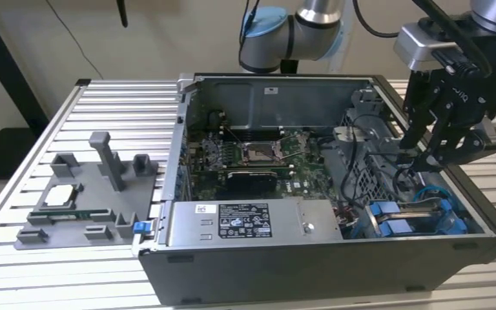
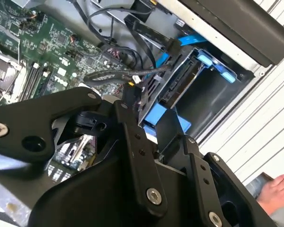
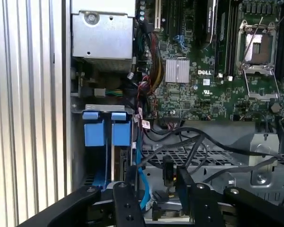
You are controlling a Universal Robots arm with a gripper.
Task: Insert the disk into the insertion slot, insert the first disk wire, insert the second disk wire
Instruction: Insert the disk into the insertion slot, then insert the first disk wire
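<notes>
Two bright blue plastic tabs cap the flat silver disk, seated in the dark metal slot of the open computer case. Black hand hovers close, fingers spread, gripping nothing, among black cables.

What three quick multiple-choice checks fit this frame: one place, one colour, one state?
1. In the exterior view, over which part of the computer case does the gripper hang? A that view's left end; B the middle; C that view's right end.
2. The tabs on the insertion slot are: A red; B blue; C yellow.
3. The case is: A shut by a panel; B open, motherboard showing; C upside down.

Answers: C, the gripper is above the drive bay end. B, the tabs are bright blue. B, the board lies bare to the camera.
</notes>
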